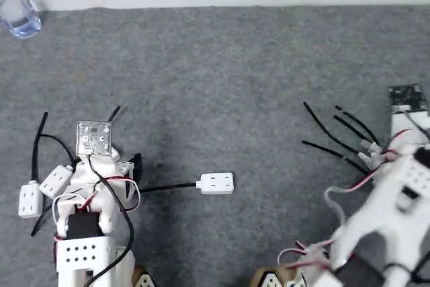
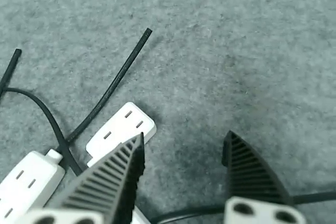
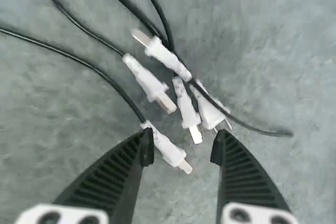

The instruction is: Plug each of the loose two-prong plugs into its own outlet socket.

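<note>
- Hovering with fingers apart, our left gripper (image 2: 185, 137) sits just beside a white outlet socket (image 2: 122, 128) on grey carpet (image 2: 236, 35)
- We see our right gripper (image 3: 184, 134), likewise spread, straddling one loose plug (image 3: 168, 151)

Your table's grey cloth cover (image 1: 269, 65) looks matt and rough, like felt. The outlet sockets (image 1: 216, 183) and plugs (image 3: 149, 83) are smooth white plastic with a slight gloss, and the prongs look like metal. The cords (image 3: 68, 14) are smooth and black. The fingers (image 2: 118, 177) of your left gripper (image 2: 185, 136) and right gripper (image 3: 184, 134) are matt, ribbed black plastic.
</note>
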